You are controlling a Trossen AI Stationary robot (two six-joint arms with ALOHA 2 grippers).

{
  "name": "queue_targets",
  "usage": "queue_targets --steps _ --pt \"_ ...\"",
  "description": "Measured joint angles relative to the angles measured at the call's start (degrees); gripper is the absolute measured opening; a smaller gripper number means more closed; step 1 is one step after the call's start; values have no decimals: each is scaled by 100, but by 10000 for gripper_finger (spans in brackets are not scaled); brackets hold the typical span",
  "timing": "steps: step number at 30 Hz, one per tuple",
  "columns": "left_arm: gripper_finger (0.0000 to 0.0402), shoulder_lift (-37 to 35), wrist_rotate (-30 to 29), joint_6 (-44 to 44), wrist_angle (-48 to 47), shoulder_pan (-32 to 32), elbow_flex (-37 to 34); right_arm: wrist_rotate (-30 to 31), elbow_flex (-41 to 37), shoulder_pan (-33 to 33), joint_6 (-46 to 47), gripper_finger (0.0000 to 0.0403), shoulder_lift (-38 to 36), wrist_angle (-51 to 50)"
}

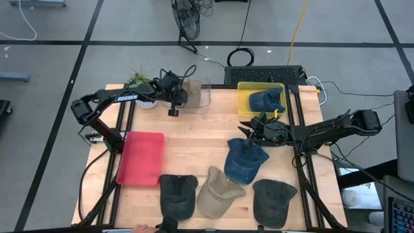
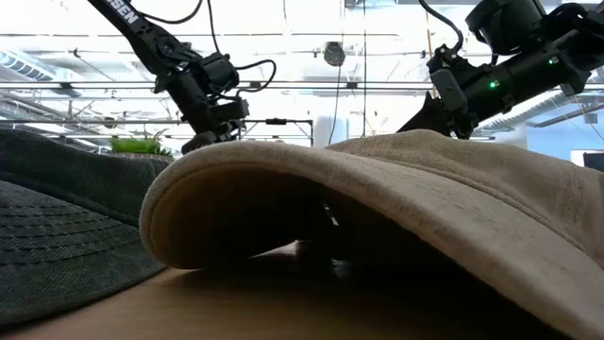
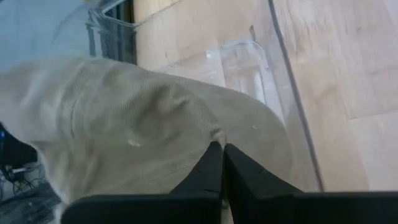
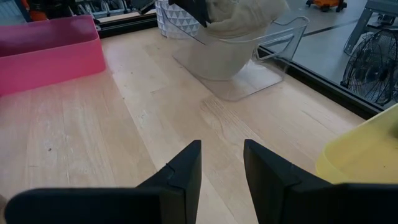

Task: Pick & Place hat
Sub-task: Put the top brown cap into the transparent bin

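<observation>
A beige hat [image 3: 124,124] sits bunched in the clear bin [image 1: 202,97] at the table's far middle, its top above the rim [image 4: 273,31]. My left gripper [image 3: 222,152] is shut at that hat's cloth. My right gripper [image 4: 222,162] hovers open over bare wood right of centre, nothing between its fingers. Just nearer than it, a blue hat [image 1: 246,162] lies on the table. Another blue hat [image 1: 266,100] lies in the yellow bin [image 1: 244,97]. My left gripper pinches the beige hat's cloth [image 3: 214,132] between its two shut fingertips, where the cloth puckers a little. The fingers slant down from the table's left side. The hat's lower part rests inside the clear bin; one layer or several, I cannot tell.
A red tray [image 1: 141,158] lies at the left. Along the near edge lie a dark hat [image 1: 178,194], a beige hat [image 1: 220,192] and another dark hat [image 1: 273,199]. A potted plant [image 1: 141,84] stands left of the clear bin. Bare wood shows in the table's middle.
</observation>
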Motion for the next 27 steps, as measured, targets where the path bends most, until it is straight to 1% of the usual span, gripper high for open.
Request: queue_targets --steps 9,12,15,17,20,22,27 --pt "67 0 -4 -35 168 0 0 0 0 -4 -22 100 0 83" --pt "79 0 -4 -97 168 0 0 0 0 -4 -20 100 0 83" --pt "81 0 -22 -131 170 0 0 0 0 -4 -20 100 0 83" --pt "81 0 -265 -131 172 -2 0 0 0 -4 -21 100 0 83" --pt "82 0 -851 -133 176 0 0 0 0 -4 -20 100 0 81" --pt "81 0 -1085 -157 175 0 0 0 0 -4 -20 100 0 81" --pt "81 0 -1097 -309 169 -2 0 0 0 -4 -20 100 0 81"
